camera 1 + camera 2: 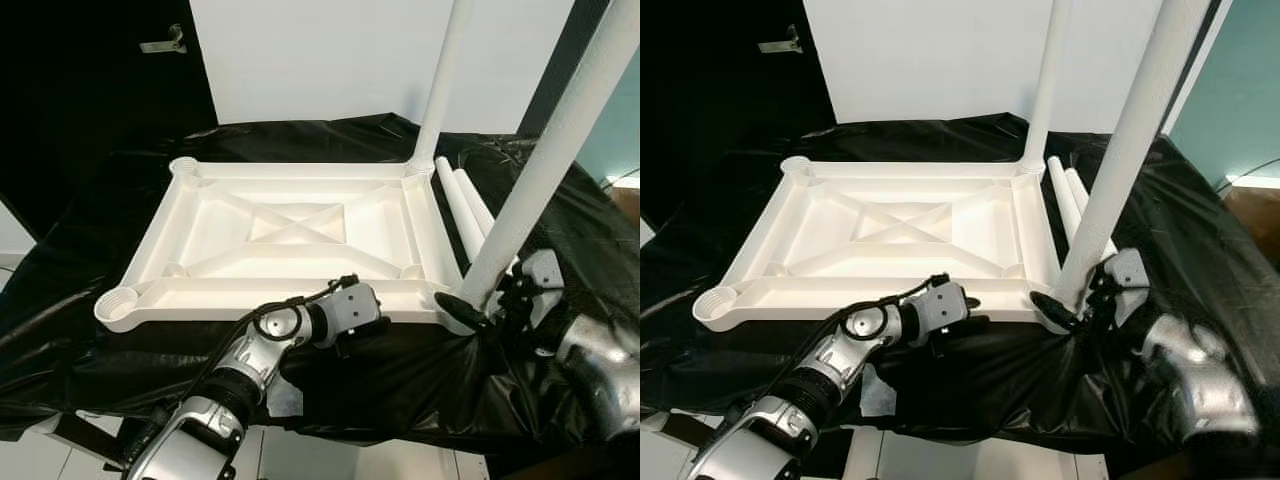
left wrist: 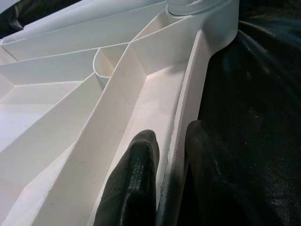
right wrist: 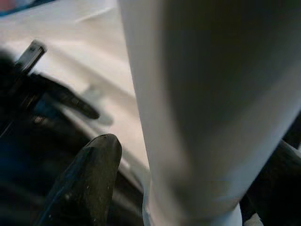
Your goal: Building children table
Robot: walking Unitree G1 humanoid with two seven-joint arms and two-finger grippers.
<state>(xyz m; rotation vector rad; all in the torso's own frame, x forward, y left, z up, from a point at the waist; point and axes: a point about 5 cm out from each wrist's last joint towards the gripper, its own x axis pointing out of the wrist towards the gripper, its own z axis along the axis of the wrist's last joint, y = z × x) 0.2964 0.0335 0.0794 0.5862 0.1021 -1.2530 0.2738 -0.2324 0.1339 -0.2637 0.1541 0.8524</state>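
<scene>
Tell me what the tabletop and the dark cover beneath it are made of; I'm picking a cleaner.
The upturned tabletop looks like moulded white plastic, matte: its ribs and corner sockets are formed in one piece. The cover looks like thin glossy black plastic sheeting: it crinkles and shows bright highlights, though a coated fabric is possible.

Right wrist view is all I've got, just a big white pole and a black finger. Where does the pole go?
Observer: That table leg stands in the near right corner socket of the upside-down tabletop, and the right tool is around its base.
Operator: Are any other legs on yet?
Observer: One, the far leg, stands upright in the far right corner.
Operator: Where are the rest?
Observer: Two spare legs lie on the black sheet, just right of the tabletop.
Operator: What is the other arm doing?
Observer: The left tool pinches the tabletop's near rim, one finger inside, one outside.
</scene>
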